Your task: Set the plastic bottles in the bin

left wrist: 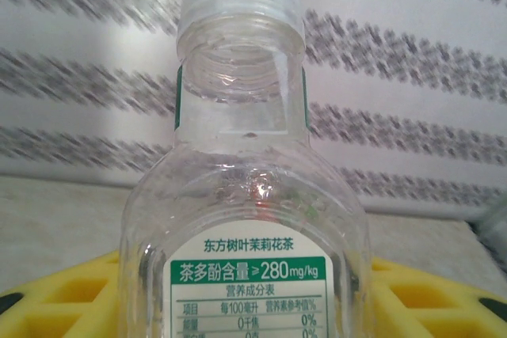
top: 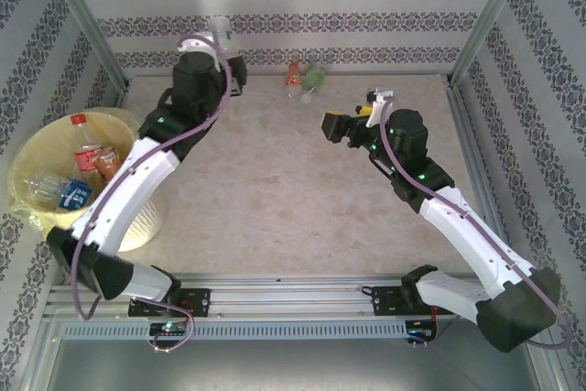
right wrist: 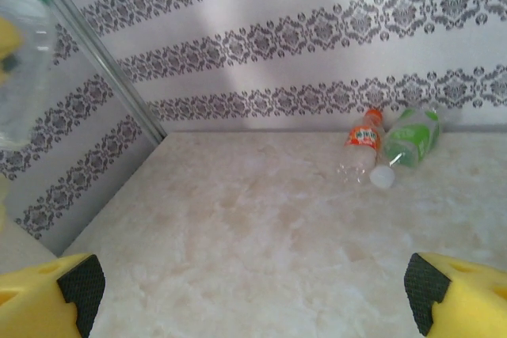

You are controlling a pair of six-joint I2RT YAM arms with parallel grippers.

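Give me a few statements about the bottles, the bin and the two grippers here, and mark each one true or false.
1. The left gripper holds a clear bottle with a white cap. True.
2. The right gripper is shut on a bottle. False: its jaws are open with nothing between them.
3. An orange-labelled bottle and a green-labelled bottle lie on the table by the back wall. True.
4. The bin has no bottles in it. False: several are inside, among them a red-labelled bottle.
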